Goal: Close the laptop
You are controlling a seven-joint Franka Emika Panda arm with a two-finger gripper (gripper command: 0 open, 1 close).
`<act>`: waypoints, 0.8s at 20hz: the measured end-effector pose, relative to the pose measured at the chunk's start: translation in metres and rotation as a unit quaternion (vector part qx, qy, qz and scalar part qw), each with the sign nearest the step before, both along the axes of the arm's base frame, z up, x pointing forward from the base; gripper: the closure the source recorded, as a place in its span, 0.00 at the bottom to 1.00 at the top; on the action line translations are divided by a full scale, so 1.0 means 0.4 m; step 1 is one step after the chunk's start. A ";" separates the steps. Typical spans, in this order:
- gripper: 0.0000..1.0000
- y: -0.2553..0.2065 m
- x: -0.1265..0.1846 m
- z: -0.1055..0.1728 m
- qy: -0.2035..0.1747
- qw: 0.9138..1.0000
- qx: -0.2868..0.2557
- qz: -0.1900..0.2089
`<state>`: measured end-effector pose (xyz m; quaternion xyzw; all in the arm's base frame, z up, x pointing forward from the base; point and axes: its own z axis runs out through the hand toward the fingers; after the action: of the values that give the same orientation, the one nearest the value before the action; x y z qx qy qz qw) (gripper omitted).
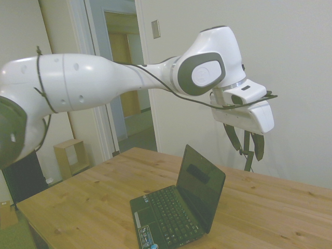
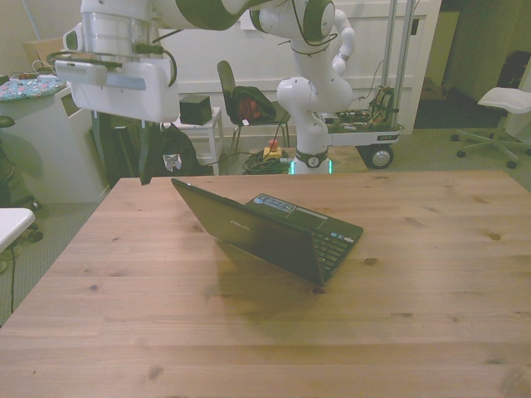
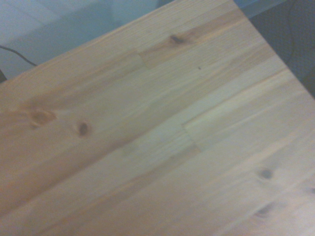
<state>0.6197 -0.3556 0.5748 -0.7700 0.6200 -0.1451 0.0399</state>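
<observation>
Claw [image 1: 244, 141] hanging high in the air, fingers [image 1: 258, 147] pointing down and spread apart, gripping nothing. Arm [image 1: 104, 78] stretched nearly level from the side view's left, wrist bent downward. Well above and beyond the laptop [image 1: 179, 210], no contact. Laptop open on the wooden table [image 2: 431, 249], lid tilted back, screen dark, near the table's middle.
</observation>
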 end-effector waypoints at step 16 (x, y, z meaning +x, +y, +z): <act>0.00 0.241 0.187 -0.067 0.042 0.992 0.119 -0.008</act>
<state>0.6943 -0.2591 0.5480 -0.7602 0.6402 -0.0379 0.1038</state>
